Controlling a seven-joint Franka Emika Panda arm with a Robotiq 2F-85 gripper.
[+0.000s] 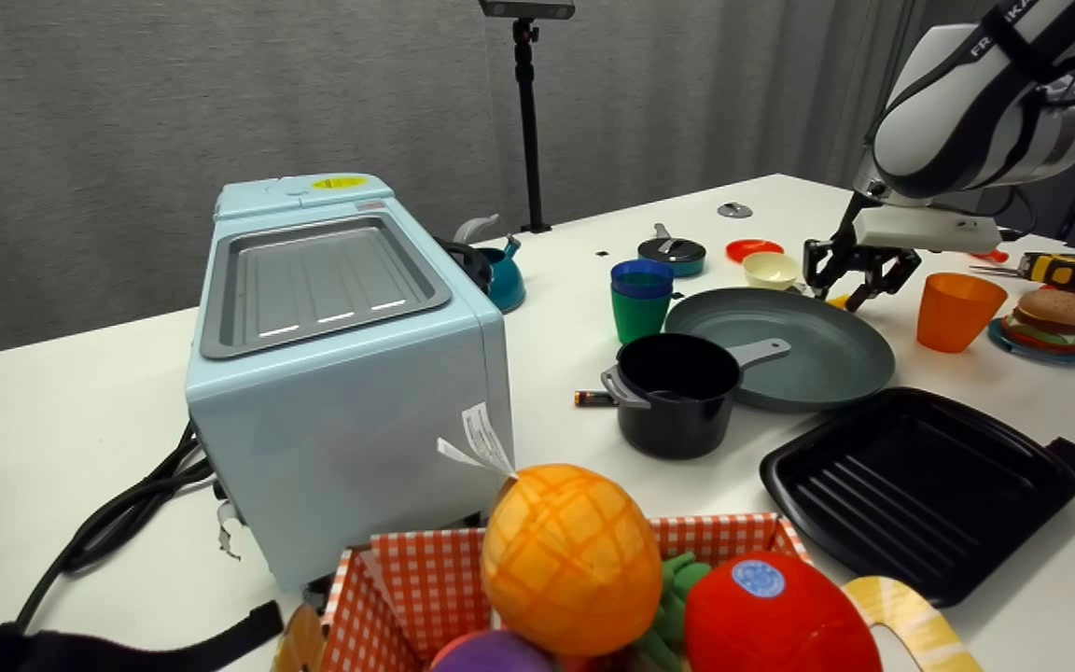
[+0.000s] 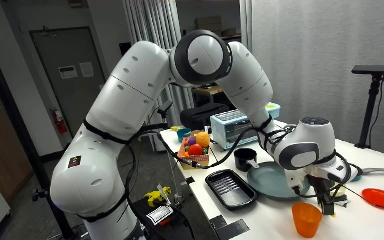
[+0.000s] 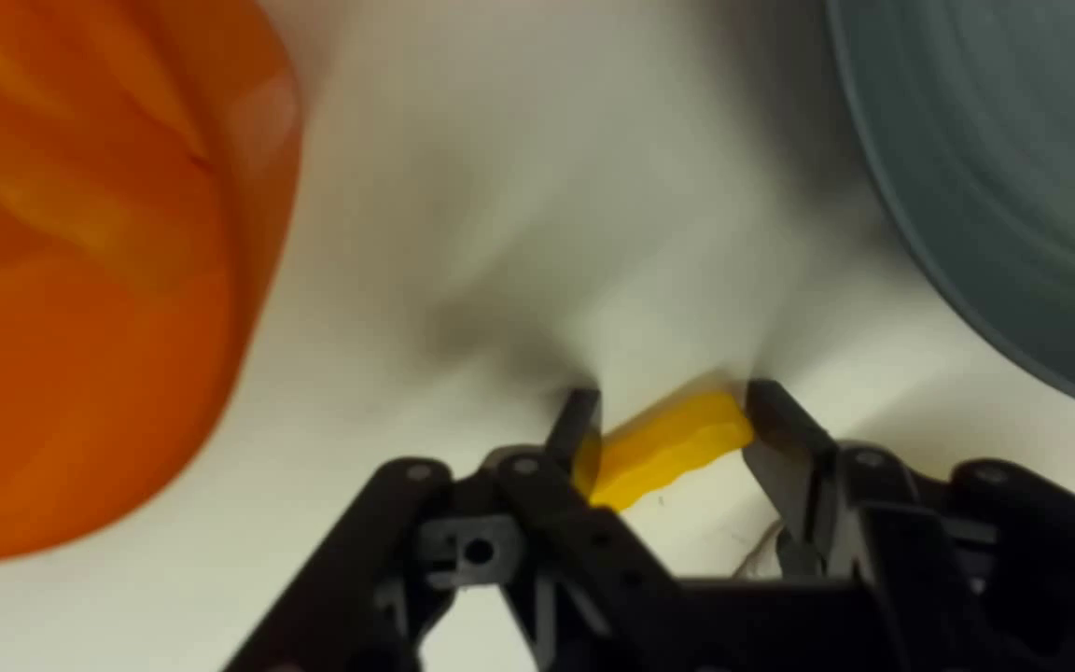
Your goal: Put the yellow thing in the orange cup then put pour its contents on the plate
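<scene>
Yellow piece [image 3: 673,446]: sat between the fingertips, meeting both.
Gripper [image 3: 675,413]: was closing on this piece.
Orange cup [image 3: 99,317]: stood near one finger.
Plate [image 3: 1041,187]: lay near the opposite finger.

Blue toaster oven [image 1: 351,429], black pot [image 1: 677,420], ridged tray [image 1: 929,495], toy burger [image 1: 1051,322]

Yellow piece [image 3: 673,450] between closing fingers, orange cup [image 1: 957,313] upright, plate [image 1: 827,345]
</scene>
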